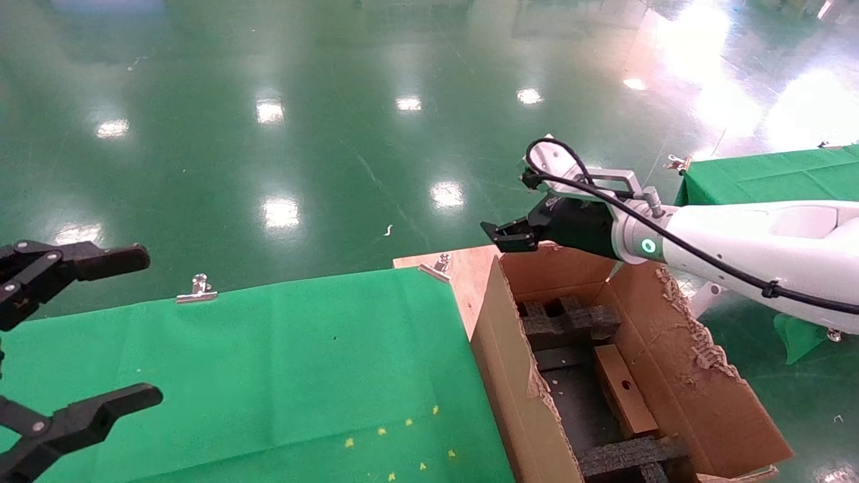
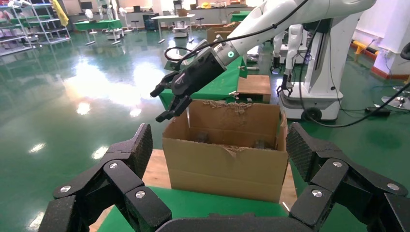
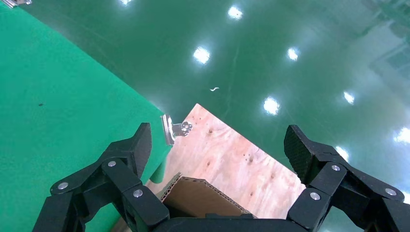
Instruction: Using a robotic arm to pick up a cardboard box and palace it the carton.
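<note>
Bright overhead glare on floor

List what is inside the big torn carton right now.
Inside the carton lie black foam inserts at both ends and the small cardboard box with a round hole, flat between them. The near wall hides part of the floor. The open right gripper hovers above, empty.

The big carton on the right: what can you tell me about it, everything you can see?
The carton is a large box of brown corrugated cardboard, open at the top, its flaps standing up with ragged, torn edges. It stands upright beside the green-covered table, on a plywood board. Inside are black foam inserts and a small flat cardboard box with a round hole, lying between them. The right gripper, open and empty, hovers over its far rim without touching it.
</note>
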Robot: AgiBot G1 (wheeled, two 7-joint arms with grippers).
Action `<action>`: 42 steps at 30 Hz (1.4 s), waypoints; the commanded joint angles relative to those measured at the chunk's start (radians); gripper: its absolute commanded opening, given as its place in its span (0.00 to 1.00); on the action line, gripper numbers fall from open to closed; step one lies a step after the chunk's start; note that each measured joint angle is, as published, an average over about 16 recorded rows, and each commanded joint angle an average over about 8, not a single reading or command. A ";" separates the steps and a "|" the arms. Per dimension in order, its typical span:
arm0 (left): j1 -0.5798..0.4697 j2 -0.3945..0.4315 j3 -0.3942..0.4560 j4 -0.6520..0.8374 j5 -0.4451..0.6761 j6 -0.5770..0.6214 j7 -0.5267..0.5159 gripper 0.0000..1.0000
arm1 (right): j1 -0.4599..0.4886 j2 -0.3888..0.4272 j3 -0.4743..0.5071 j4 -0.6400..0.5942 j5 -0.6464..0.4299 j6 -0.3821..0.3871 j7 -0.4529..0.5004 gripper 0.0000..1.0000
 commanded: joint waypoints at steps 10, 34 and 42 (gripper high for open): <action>0.000 0.000 0.000 0.000 0.000 0.000 0.000 1.00 | -0.066 -0.005 0.114 -0.011 0.086 -0.106 -0.093 1.00; 0.000 0.000 0.000 0.000 0.000 0.000 0.000 1.00 | -0.306 -0.037 0.589 -0.049 0.538 -0.548 -0.541 1.00; 0.000 0.000 0.000 0.000 0.000 0.000 0.000 1.00 | -0.386 -0.047 0.746 -0.062 0.689 -0.695 -0.690 1.00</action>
